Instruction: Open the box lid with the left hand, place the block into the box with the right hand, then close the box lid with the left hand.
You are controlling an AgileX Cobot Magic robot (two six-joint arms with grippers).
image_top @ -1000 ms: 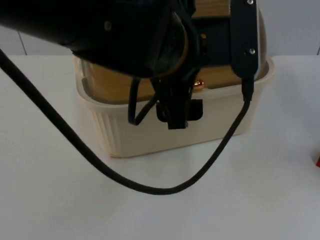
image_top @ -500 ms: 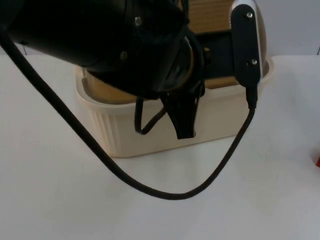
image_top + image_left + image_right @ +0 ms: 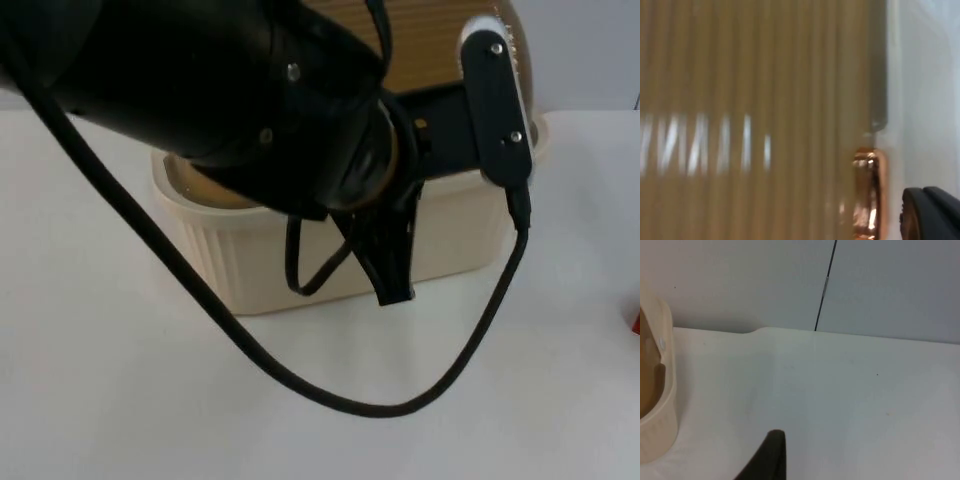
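White table (image 3: 120, 400) and grey wall behind; cream box (image 3: 300, 270), rigid and light, its ribbed lid (image 3: 755, 100) best lifted by the copper knob (image 3: 867, 192) just beside the left gripper (image 3: 392, 285), which is shut and not holding it; right gripper (image 3: 767, 460) waits, open or shut unreadable

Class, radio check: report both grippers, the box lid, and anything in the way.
Left gripper over the box front, at the ribbed lid. Right gripper waits above bare table. Nothing seen blocking.
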